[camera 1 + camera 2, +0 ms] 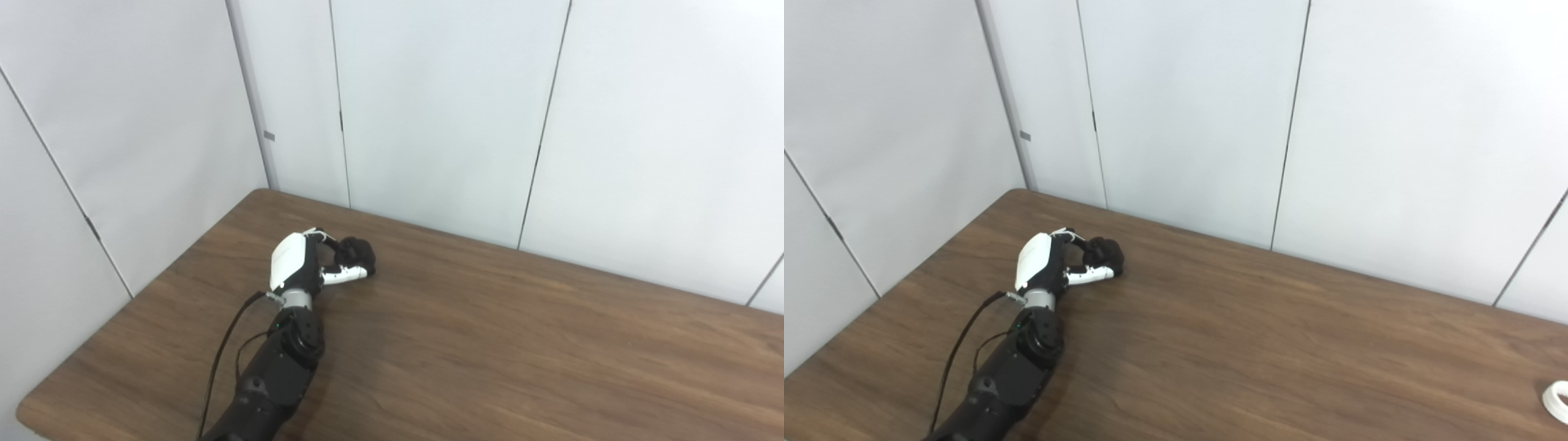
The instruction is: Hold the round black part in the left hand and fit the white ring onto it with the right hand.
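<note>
Only the right eye view is showing the white ring [1557, 401], lying flat at the right edge of the table [1274, 343], cut by the frame. The left hand [306, 263] is grasping the round black part [358, 252] at the table's far left; its axis cannot be told. The right hand is showing nowhere. Pale wall panels [441, 110] are enclosing the dark wood table.

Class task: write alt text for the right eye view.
The left robot hand is closed around the round black part on a brown wooden table. A white ring lies at the table's far right edge, before white wall panels.
</note>
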Available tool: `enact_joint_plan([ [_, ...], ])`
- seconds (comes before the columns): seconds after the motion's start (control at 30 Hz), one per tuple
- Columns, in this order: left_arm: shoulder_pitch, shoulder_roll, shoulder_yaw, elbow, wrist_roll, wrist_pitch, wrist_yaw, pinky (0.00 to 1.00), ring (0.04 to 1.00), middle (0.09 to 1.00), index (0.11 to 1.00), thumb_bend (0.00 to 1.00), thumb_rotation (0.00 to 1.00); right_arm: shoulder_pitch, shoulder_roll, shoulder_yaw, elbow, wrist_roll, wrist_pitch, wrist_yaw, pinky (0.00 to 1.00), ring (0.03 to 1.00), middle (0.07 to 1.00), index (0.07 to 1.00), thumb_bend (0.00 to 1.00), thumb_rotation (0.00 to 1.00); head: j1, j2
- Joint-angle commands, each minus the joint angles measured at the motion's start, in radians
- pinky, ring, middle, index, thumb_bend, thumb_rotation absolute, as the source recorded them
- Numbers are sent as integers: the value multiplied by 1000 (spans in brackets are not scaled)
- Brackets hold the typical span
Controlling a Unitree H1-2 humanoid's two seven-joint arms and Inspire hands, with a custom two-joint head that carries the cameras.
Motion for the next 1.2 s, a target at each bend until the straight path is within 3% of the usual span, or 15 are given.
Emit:
enact_joint_plan([
  [0.0,-32,43,-19,-37,19,-31,2,1000,915,891,475,515,46,32,5,7,31,-12,33,-1,1000,1000,1000,1000,656,885,-4,2],
  [0.33,5,95,-189,-133,139,-16,-84,1000,928,904,477,517,46,21,14,21,17,-12,42,-7,1000,1000,1000,1000,659,896,-27,7],
  [0.57,38,108,-303,-219,221,-42,-157,1000,927,895,477,520,47,12,-7,44,17,18,41,25,1000,1000,1000,1000,717,878,-46,11],
  [0.67,51,110,-346,-250,258,-83,-168,1000,913,885,478,519,48,14,-10,56,1,27,49,28,1000,1000,1000,1000,708,883,-54,14],
  [0.87,75,100,-397,-322,294,-132,-212,1000,910,878,478,519,50,18,2,65,-27,37,74,15,1000,1000,1000,1000,660,885,-80,27],
  [1.17,102,102,-476,-419,362,-192,-294,1000,983,917,478,519,52,27,37,75,-62,12,93,-21,1000,1000,1000,1000,616,888,-147,54],
])
